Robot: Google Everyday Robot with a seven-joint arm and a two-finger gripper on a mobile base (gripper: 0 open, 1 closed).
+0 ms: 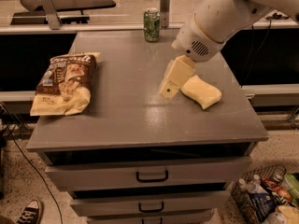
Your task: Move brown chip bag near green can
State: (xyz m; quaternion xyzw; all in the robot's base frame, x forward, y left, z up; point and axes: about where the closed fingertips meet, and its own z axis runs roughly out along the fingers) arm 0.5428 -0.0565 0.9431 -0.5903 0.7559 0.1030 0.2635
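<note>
Best to swing gripper point(168, 90) (centre-right, just beside sponge point(202, 91); open) left across the surface point(131, 118) to the brown chip bag point(63, 85) at centre-left, pinching across its narrow width. Lies flat, long axis near top-to-bottom of frame, dark end up, leaning slightly toward green can point(151, 24) at top centre.

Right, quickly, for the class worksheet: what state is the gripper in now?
Gripper: over the table, just left of the sponge, well apart from the bag; fully open.
</note>
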